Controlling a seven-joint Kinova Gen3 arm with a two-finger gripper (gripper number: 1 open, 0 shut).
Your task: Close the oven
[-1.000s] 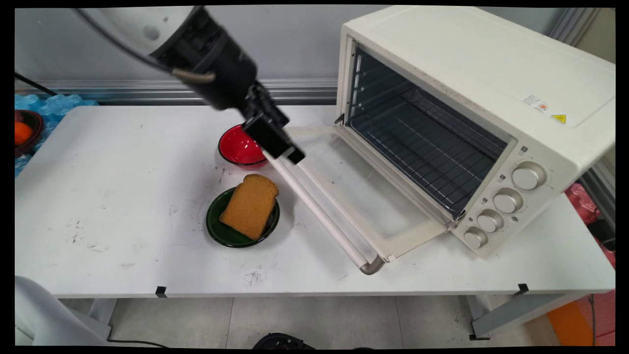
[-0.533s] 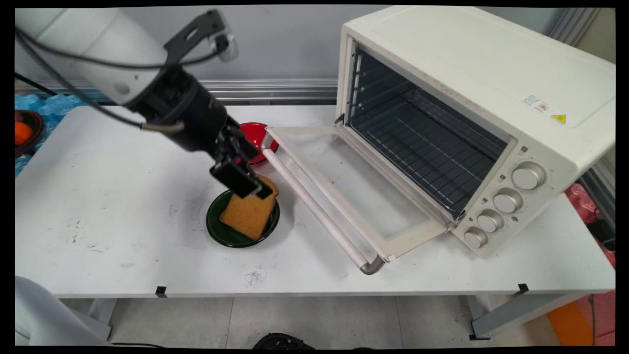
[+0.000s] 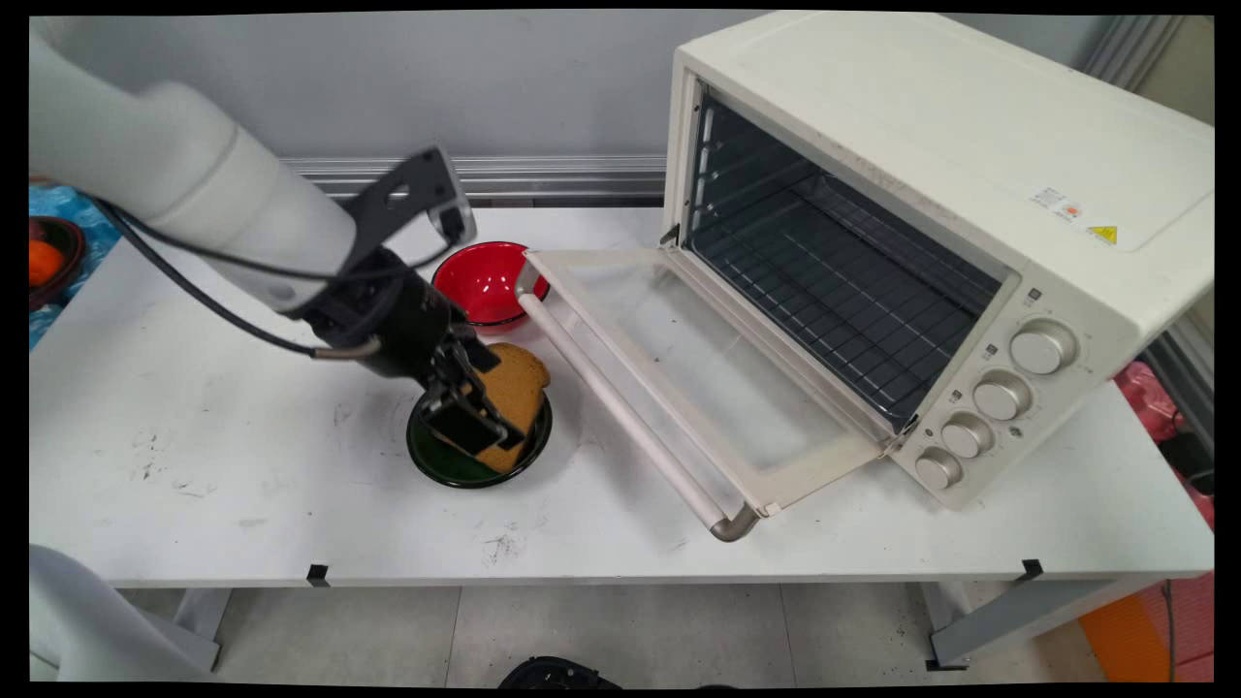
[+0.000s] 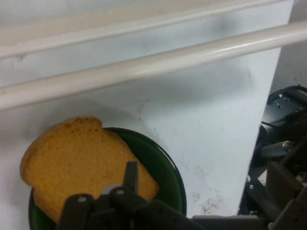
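A brown slice of bread (image 3: pixel 521 380) lies tilted on a dark green plate (image 3: pixel 448 466) near the table's middle. My black gripper (image 3: pixel 472 419) is over the slice's left half and covers part of it. It is open. In the hand view one finger (image 4: pixel 130 173) stands over the bread (image 4: pixel 72 160) on the green plate (image 4: pixel 169 173), and the other linkage sits far to the right. I cannot tell whether a finger touches the slice. Nothing is held.
A red bowl (image 3: pixel 485 281) sits just behind the plate. To the right stands a cream toaster oven (image 3: pixel 970 165), its glass door (image 3: pixel 679 368) folded down flat, its handle bar (image 3: pixel 620 407) close to the plate. The wire rack inside is bare.
The gripper has left the oven door's handle, swung left and come down above the bread on the green plate. The door stays down and the bread has not moved.
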